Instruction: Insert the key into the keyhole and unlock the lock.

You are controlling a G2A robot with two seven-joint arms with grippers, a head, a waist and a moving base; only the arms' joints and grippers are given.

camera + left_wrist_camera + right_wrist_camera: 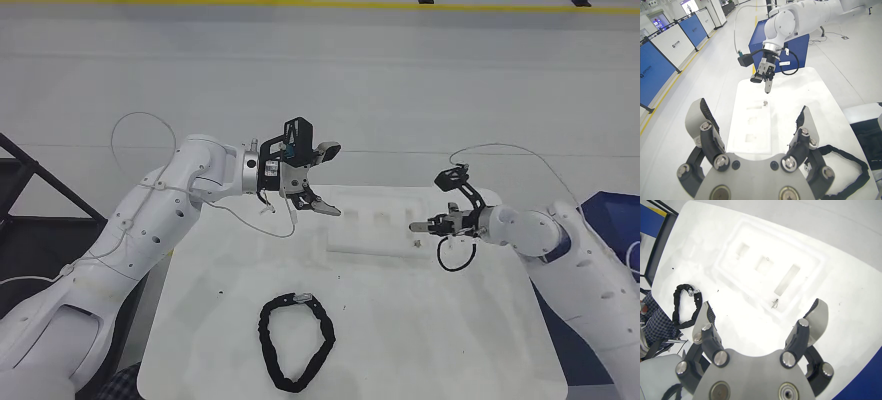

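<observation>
The small metal key lies on the right end of a white foam tray, beside a long slot. The black fabric-covered chain lock lies in a loop near the table's front edge, its silver lock cylinder at the top of the loop. My right gripper hangs open just above the key, with nothing between its fingers. My left gripper stands open and empty above the table's back left, beyond the tray's left end. In the left wrist view the key sits under the right gripper.
The foam tray has three rectangular recesses. The white table is bare between tray and chain. A blue cabinet stands off the table's right side, and a black frame to its left.
</observation>
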